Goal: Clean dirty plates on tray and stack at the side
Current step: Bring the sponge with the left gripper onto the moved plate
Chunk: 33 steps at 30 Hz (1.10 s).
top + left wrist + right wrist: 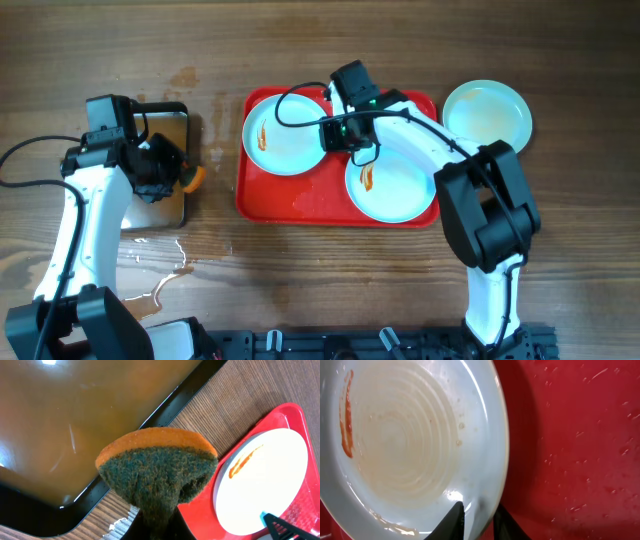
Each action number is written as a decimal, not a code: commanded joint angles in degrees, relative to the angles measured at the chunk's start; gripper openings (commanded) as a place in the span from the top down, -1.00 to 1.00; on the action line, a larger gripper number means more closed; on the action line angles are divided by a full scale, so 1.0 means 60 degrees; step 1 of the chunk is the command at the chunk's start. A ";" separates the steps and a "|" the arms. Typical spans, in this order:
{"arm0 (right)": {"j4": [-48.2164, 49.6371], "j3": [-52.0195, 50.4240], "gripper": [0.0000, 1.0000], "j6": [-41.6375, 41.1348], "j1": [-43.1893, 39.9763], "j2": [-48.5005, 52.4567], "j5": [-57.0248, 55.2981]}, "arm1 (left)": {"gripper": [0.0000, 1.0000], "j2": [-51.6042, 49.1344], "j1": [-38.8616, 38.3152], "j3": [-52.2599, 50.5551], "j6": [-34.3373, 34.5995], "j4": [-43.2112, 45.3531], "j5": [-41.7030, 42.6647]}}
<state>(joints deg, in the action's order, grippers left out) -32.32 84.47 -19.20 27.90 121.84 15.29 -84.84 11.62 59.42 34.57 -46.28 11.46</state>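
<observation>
- Left tool (165,165): closed on a sponge (157,467), which bulges out of the grip with its orange layer up and its green scrub face toward the wrist camera. It hangs over the right side of a pan.
- Pan (165,210): a dark-rimmed metal tray on the bench (400,40), left of the red tray and apart from it. Its floor is brown and shiny.
- Puddle (165,272): water lies on the bench just in front of the pan.
- Tray (300,200): red, at mid-bench, sprinkled with droplets. It carries two plates.
- Left plate (285,140): in the tray's left half, with an orange-red smear near its left side and a faint wet film across its middle.
- Right tool (479,520): closed on the left plate's right rim, with one finger on the plate's face and the other outside the edge.
- Right plate (395,190): in the tray's right half, with a short smear left of centre. The right arm crosses above its upper edge.
- Third plate (487,115): off the tray, on the bench just beyond the tray's right far corner. Its face looks plain white.
</observation>
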 commanded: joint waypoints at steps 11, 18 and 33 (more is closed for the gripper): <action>-0.1566 -0.0091 0.91 0.0342 0.0036 0.0251 -0.0044 | 0.92 0.0109 -0.1147 -0.0051 -0.0259 0.0419 0.0157; -0.1810 -0.0091 0.80 0.1606 0.0036 0.0251 -0.0120 | 0.92 0.0106 -0.1843 -0.0051 -0.0656 0.0565 0.0157; -0.1005 -0.0091 0.91 -0.0849 0.0313 0.0251 -0.0302 | 0.92 -0.1293 -0.4186 -0.0051 0.0361 0.1705 0.0157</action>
<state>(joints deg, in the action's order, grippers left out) -38.61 84.47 -22.55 28.91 121.84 15.31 -88.86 -9.87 59.40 34.46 -38.22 11.88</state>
